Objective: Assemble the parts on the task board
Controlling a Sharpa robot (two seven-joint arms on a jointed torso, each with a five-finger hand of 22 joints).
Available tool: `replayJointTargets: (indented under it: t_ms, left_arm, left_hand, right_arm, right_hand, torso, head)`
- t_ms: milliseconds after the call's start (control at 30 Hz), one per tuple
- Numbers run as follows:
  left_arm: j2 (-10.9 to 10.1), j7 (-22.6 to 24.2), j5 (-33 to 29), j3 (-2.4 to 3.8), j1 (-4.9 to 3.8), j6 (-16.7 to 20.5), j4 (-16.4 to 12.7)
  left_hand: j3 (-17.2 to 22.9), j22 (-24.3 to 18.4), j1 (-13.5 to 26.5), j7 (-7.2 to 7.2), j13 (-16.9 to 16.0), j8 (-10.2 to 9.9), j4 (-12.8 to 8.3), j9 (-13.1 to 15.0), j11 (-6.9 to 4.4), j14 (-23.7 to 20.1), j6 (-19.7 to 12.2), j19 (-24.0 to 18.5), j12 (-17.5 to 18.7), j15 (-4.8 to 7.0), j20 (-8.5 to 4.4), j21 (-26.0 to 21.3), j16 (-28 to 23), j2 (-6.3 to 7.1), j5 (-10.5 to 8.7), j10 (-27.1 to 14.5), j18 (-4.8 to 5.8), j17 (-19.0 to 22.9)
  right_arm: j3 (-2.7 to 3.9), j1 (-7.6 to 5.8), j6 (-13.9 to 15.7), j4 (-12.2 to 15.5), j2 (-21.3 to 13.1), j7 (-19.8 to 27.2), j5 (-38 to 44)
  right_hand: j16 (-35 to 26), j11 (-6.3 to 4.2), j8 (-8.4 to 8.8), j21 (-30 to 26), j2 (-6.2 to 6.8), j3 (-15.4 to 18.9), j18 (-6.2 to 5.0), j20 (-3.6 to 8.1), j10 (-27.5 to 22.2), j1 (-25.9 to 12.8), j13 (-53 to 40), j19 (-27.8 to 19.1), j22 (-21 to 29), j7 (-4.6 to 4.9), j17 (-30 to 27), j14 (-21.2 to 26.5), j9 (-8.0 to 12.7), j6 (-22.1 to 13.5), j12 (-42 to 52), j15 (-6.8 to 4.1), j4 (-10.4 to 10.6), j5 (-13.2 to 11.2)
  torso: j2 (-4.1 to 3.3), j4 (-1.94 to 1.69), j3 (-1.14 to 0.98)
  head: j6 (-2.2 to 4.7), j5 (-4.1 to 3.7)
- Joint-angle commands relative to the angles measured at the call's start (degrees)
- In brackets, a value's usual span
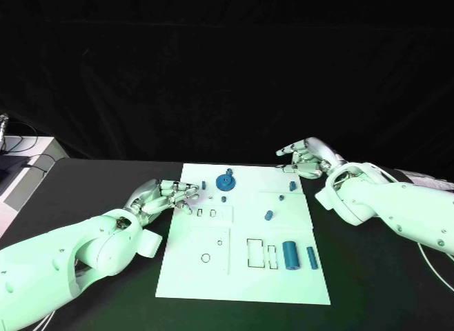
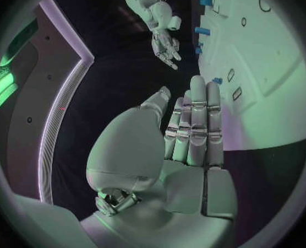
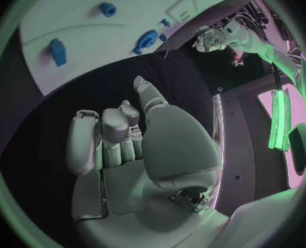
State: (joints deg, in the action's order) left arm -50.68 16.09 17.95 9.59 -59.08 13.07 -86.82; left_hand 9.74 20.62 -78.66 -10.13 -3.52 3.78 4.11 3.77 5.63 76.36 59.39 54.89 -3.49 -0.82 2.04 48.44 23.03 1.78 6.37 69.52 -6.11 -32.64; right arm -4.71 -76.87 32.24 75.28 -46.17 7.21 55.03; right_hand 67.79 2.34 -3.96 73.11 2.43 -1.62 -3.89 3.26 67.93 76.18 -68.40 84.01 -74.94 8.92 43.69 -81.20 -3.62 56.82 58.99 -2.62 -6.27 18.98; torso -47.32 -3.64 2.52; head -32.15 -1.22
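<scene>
White board (image 1: 245,276) lies in the middle of the frame on the black counter (image 1: 98,183), and the blue parts are spread over it: a round gear (image 1: 225,182) near its upper edge, a small peg (image 1: 292,185) toward the upper right, an oblong piece (image 1: 269,215) at centre, and two cylinders (image 1: 290,256) beside outlined slots at lower right. Most of them look loose rather than seated, so I judge the assembly barely begun. Left hand (image 1: 171,196) sits at the board's upper left edge, its fingers (image 1: 188,204) bent down over the corner just left of the gear; whether they touch the board or pinch a small piece I cannot tell. Its wrist view shows the fingers (image 2: 197,121) stretched straight and close together, nothing between them. Right hand (image 1: 305,158) hangs off the board's upper right corner, over the counter, near the peg but apart from it; in its wrist view the fingers (image 3: 115,132) are curled in, empty.
</scene>
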Motion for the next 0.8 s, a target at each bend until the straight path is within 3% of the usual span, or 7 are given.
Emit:
replayJointTargets:
  t_ms: [33,167,367,500,600,800]
  left_arm:
    - [-0.16,0.92,0.15,0.09,-0.02,-0.68,-0.43]
    - [-0.61,0.96,0.21,0.29,-0.02,-0.60,-1.17]
    - [-0.84,1.03,0.49,1.08,0.04,-0.72,-1.92]
    - [-0.95,1.06,0.56,1.40,0.17,-0.74,-2.00]
    - [-0.90,1.11,0.58,1.51,0.26,-0.77,-1.98]
    - [-0.72,1.16,0.59,1.62,0.37,-0.89,-1.98]
  left_hand:
    - [0.13,-0.08,0.12,-0.04,0.04,-0.15,-0.10,0.04,0.01,-0.23,-0.46,-0.37,0.06,-0.21,-0.07,0.25,0.35,0.16,-0.29,-0.43,-0.84,0.08]
    - [0.18,-0.09,0.01,-0.04,0.04,-0.16,-0.20,0.04,0.00,-0.25,-0.48,-0.37,0.06,-0.20,-0.08,0.28,0.35,0.14,-0.27,-0.46,-0.85,0.08]
    - [0.18,-0.09,0.01,-0.04,0.04,-0.16,-0.20,0.04,0.00,-0.25,-0.48,-0.37,0.06,-0.20,-0.08,0.28,0.35,0.14,-0.27,-0.46,-0.85,0.08]
    - [0.18,-0.09,0.01,-0.04,0.04,-0.16,-0.20,0.04,0.00,-0.25,-0.48,-0.37,0.06,-0.20,-0.08,0.28,0.35,0.14,-0.27,-0.46,-0.85,0.08]
    - [0.18,-0.09,0.01,-0.04,0.04,-0.16,-0.20,0.04,0.00,-0.25,-0.48,-0.37,0.06,-0.20,-0.08,0.28,0.35,0.14,-0.27,-0.46,-0.85,0.08]
    - [0.25,-0.12,0.05,-0.06,0.04,-0.15,-0.35,0.04,0.01,-0.26,-0.49,-0.39,0.05,-0.20,-0.07,0.39,0.41,0.13,-0.28,-0.48,-0.87,0.07]
  right_arm:
    - [-0.03,0.11,-3.32,-0.01,-1.77,5.46,-0.93]
    - [-0.10,0.32,-4.75,-0.60,-4.50,6.41,0.19]
    - [-0.18,1.28,-6.25,-0.78,-6.63,6.71,1.71]
    - [-0.19,2.33,-6.07,-1.50,-6.62,6.01,3.45]
    - [-0.20,3.03,-5.69,-2.54,-6.01,5.12,3.88]
    - [-0.22,3.84,-5.50,-4.95,-4.05,3.72,3.79]
  right_hand:
    - [-0.26,-0.04,0.27,0.42,0.24,-0.05,-0.24,-0.28,-0.21,0.60,0.12,3.84,-10.62,0.16,0.11,0.11,-0.02,0.48,0.00,0.28,-0.56,-0.21]
    - [-0.28,-0.04,0.27,0.53,0.88,0.12,-0.19,-0.27,-0.22,1.21,0.26,3.82,-10.65,0.13,0.32,0.11,-0.02,0.49,-0.16,0.27,-1.04,-0.56]
    - [-0.28,-0.03,0.29,0.67,1.28,0.11,-0.15,-0.25,-0.18,2.00,0.34,3.81,-10.67,0.18,0.65,0.07,-0.02,0.32,-0.25,0.28,-1.46,-0.57]
    - [-0.29,-0.01,0.28,0.74,1.21,0.09,-0.14,-0.25,-0.14,2.08,0.34,3.80,-10.68,0.21,0.85,0.06,-0.02,0.26,-0.24,0.32,-1.41,-0.56]
    - [-0.28,-0.01,0.30,0.73,1.14,0.16,-0.15,-0.25,-0.09,1.83,0.32,3.81,-10.68,0.23,0.95,0.04,-0.01,0.20,-0.19,0.33,-1.16,-0.55]
    - [-0.31,0.02,0.30,0.64,1.22,0.30,-0.19,-0.26,-0.08,1.71,0.27,3.80,-10.64,0.25,1.14,0.01,-0.02,-0.03,-0.10,0.34,-0.90,-0.59]
  torso:
    - [0.03,0.23,-0.37]
    - [0.04,0.25,-0.57]
    - [-0.09,0.11,-0.50]
    - [-0.01,0.28,-0.49]
    - [-0.04,0.15,-0.55]
    - [0.09,0.02,-0.35]
  head:
    - [-0.11,-0.32]
    - [-0.17,-1.58]
    - [-0.15,-2.60]
    - [-0.58,-2.30]
    - [-0.74,-2.45]
    - [-1.04,-2.40]
